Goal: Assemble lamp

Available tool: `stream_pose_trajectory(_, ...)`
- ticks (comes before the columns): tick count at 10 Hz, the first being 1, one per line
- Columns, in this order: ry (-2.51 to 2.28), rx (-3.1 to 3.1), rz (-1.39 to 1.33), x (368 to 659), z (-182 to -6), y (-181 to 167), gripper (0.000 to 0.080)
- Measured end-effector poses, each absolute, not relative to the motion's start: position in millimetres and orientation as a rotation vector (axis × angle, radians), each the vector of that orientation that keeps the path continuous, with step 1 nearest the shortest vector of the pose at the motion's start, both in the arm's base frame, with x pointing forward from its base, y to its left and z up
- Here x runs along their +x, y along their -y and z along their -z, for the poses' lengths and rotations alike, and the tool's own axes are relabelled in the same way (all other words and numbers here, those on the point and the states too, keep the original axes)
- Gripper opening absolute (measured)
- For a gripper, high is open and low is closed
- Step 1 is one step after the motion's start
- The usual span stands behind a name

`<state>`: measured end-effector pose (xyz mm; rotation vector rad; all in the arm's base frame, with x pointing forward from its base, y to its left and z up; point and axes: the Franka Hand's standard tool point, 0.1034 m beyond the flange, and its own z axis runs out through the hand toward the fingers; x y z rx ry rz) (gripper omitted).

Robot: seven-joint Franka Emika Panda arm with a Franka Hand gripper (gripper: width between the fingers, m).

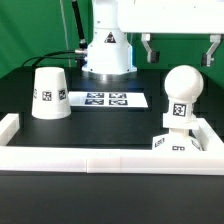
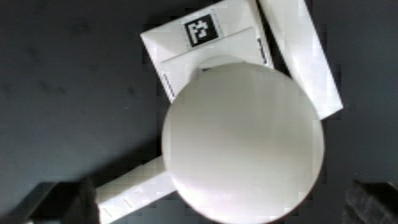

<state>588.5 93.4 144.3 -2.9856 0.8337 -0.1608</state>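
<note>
A: Lamp parts first: we see the bulb standing on the base at the exterior view's right, close against the border rail. Its round head is up, with 1 tag on the stem.

B: Agreed. We see the shade well apart from them, at the exterior view's left, mouth down on the dark table. The marker board lies flat just beside it, between shade and bulb, showing 4 tags.

A: And the gripper?

B: We find it above the bulb, its 2 fingers spread wide and hanging clear of the round head. It holds nothing.

A: From the wrist view we look straight down on the bulb; its head fills about a quarter of the picture, with the base and 1 tag beneath it.

B: Both fingertips show as dark blurs to either side, touching nothing.
</note>
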Motion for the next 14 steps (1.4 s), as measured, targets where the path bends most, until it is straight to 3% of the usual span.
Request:
stream_pose_trajectory(2, -0.794, -3.009, 0.123, 544, -119.6, -90, 0.0698)
stream_pose_trajectory(4, -0.773, -3.018, 0.107, 533, -108.5, -76, 0.0698)
stream_pose_trajectory(9, -0.754, -3.013, 0.104, 532, -105.7, -72, 0.0698)
stream_pose_trajectory(14, -0.706, -3.012, 0.081, 511, -102.9, -26, 0.0698)
